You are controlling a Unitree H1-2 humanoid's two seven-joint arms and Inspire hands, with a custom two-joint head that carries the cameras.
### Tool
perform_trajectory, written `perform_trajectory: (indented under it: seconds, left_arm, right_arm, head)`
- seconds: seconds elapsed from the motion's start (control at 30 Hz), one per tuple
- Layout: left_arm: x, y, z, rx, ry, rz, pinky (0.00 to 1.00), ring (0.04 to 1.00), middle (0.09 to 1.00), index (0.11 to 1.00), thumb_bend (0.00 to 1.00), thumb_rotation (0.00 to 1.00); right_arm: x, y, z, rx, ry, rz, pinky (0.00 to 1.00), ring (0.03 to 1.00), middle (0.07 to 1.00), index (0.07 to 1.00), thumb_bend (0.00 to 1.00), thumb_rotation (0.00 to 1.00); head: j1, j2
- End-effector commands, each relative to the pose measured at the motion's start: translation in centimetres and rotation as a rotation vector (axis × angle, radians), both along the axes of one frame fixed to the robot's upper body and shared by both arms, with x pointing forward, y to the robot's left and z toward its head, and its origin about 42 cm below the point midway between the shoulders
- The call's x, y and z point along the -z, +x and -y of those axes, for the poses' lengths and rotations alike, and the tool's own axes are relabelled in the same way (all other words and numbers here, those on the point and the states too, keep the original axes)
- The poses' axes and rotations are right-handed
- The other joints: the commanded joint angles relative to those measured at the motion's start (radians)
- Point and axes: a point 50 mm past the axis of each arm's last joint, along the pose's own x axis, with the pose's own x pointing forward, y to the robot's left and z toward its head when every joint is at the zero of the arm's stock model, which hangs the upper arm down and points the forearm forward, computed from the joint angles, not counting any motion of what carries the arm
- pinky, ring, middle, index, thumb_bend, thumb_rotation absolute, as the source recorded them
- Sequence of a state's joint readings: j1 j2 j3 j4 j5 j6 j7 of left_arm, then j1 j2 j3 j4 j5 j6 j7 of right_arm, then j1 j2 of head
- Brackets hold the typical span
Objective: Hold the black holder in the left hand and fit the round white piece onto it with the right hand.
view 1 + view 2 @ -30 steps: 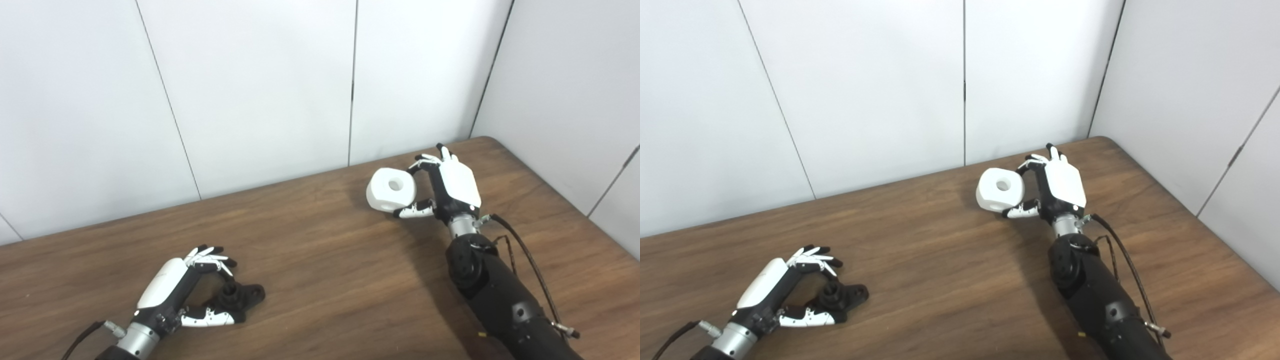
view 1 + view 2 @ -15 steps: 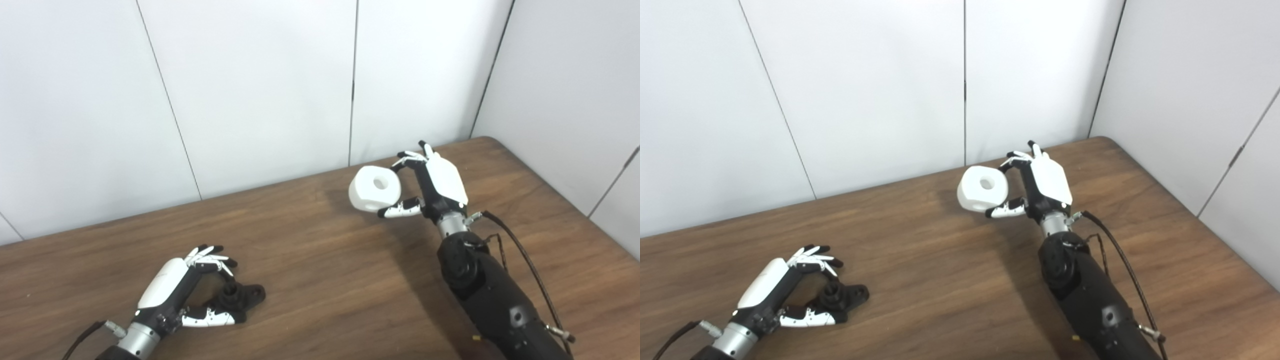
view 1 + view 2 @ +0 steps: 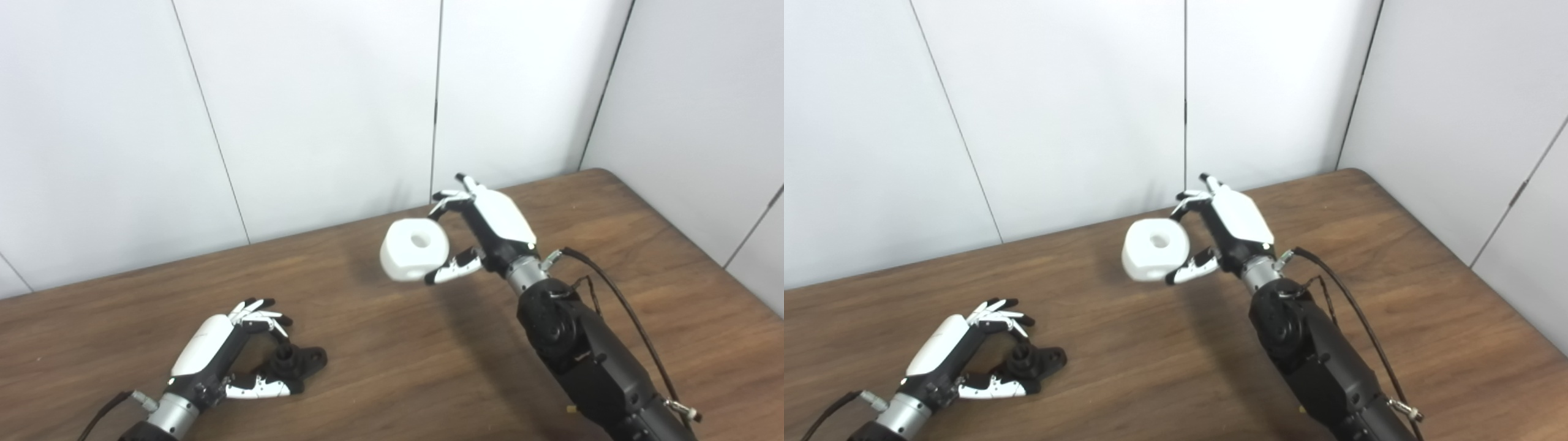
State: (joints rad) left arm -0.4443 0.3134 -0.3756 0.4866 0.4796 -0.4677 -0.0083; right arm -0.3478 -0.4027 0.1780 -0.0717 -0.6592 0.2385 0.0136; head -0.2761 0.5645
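Right hand (image 3: 484, 236) grips the round white piece (image 3: 413, 250), lifted clear above the surface (image 3: 392, 355) toward its rear edge. Black holder (image 3: 294, 362) lies on the surface near the front-left corner; left hand (image 3: 226, 355) cups it loosely, fingers apart, not lifted. Fitting remains.

one black holder (image 3: 296, 361), one round white piece (image 3: 411, 250)

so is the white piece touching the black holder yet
Apart. The left eye view shows the round white piece in the right hand, with bare table between it and the black holder.
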Motion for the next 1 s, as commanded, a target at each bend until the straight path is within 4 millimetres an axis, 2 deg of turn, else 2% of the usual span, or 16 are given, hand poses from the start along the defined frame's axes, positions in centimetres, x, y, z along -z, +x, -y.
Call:
perform_trajectory:
  seconds: [0.0,0.17,0.43,0.73,0.97]
  left_arm:
    - [2.0,-1.3,0.0,-0.012,0.011,-0.05,1.0,0.931,0.754,0.482,0.52,0.05]
    - [1.9,-1.4,0.3,-0.01,0.011,-0.046,1.0,0.935,0.755,0.482,0.52,0.05]
    - [2.0,-1.6,1.1,-0.018,0.002,-0.062,1.0,0.944,0.758,0.482,0.52,0.05]
    - [2.1,-1.7,2.1,-0.018,0.017,-0.075,1.0,0.951,0.764,0.482,0.52,0.05]
    - [2.0,-1.6,2.6,-0.023,0.022,-0.083,1.0,0.954,0.763,0.482,0.52,0.05]
  right_arm:
    - [-3.2,0.3,-0.4,-0.043,-0.054,0.047,1.0,1.0,0.833,0.485,0.52,0.15]
    - [-4.8,0.1,-1.9,-0.116,-0.102,0.026,1.0,0.991,0.82,0.484,0.52,0.14]
    - [-7.5,0.3,-3.0,-0.202,-0.179,0.001,1.0,0.988,0.818,0.484,0.52,0.15]
    - [-9.1,0.3,-4.3,-0.266,-0.192,0.004,1.0,0.977,0.811,0.483,0.52,0.14]
    - [-9.6,-0.4,-5.9,-0.327,-0.188,0.016,1.0,0.971,0.804,0.483,0.52,0.14]
  head:
    - [0.005,0.004]
    - [0.032,0.013]
    - [0.078,0.029]
    - [0.131,0.04]
    - [0.153,0.044]
